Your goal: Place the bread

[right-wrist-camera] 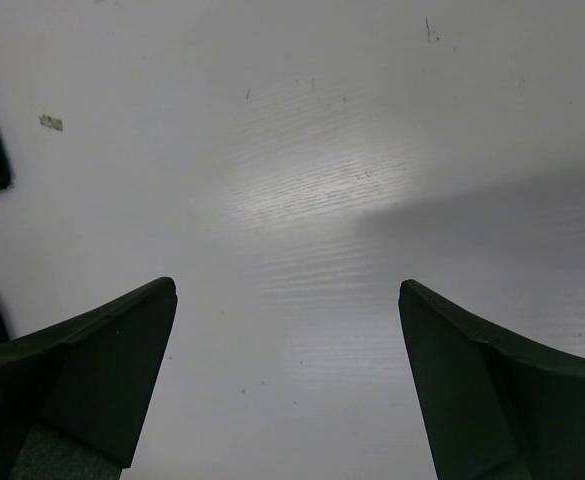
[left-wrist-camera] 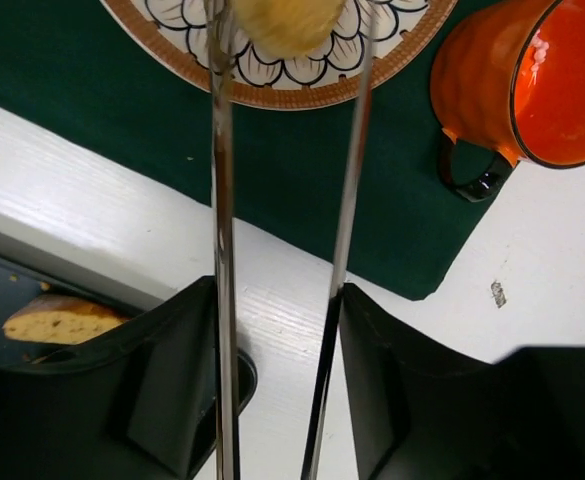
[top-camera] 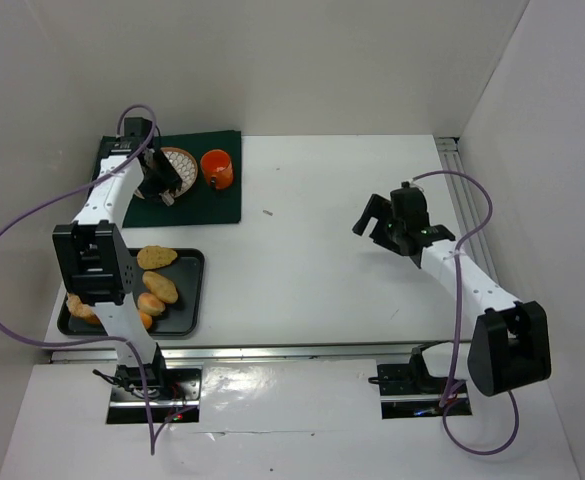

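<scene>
My left gripper is opening around a pair of metal tongs, with my fingers against the two blades. The tong tips are spread apart, letting go of a golden-tan bread roll over the patterned plate. I cannot tell if the roll touches the plate. The plate lies on a dark green mat at the far left. Several more rolls lie in the black tray at the near left; one shows in the left wrist view. My right gripper is open and empty above bare table.
An orange mug stands on the mat just right of the plate, and it is close to the tongs in the left wrist view. White walls enclose the table. A rail runs along the right edge.
</scene>
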{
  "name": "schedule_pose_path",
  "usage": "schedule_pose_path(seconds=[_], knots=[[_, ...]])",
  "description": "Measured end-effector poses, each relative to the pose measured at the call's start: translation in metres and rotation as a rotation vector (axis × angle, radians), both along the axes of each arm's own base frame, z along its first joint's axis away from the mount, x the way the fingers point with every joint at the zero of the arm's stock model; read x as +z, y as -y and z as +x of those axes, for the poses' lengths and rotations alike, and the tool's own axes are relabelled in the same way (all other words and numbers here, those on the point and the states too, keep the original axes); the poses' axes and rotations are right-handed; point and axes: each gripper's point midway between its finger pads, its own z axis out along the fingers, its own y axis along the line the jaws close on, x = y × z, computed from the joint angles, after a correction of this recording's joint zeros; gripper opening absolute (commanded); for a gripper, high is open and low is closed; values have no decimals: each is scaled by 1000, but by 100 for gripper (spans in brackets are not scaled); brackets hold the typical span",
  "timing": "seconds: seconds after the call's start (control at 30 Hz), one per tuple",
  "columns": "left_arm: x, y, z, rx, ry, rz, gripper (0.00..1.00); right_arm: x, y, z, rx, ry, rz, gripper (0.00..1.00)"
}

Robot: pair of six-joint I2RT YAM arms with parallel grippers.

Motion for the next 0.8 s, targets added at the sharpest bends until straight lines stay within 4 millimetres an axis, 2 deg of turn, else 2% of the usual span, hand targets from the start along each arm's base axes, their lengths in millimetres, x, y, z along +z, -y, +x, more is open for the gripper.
schedule_pose_path(seconds=[0.1,0.3,0.4,0.5,0.67,0.73,0.8], knots=[[-11,2,4,-9,-16,-21,70,-6,-1,1,1,-18,-4,99],[-2,3,5,-33,6,-20,71,-2,-6,5,10,-9,3,99],[16,3,1,-35,44,-12,68,-1,-11,7,17,-4,6,99],[47,-1,-8,-27,105,21,65,-3,-17,7,30,-7,6,99],[97,-18,-41,15,188,102,62,-3,-26,5,52,-7,7,99],[103,-25,-66,34,184,121,62,-2,-29,4,60,-5,8,99],[97,-26,-95,37,163,126,62,-2,-32,4,69,-2,9,99]])
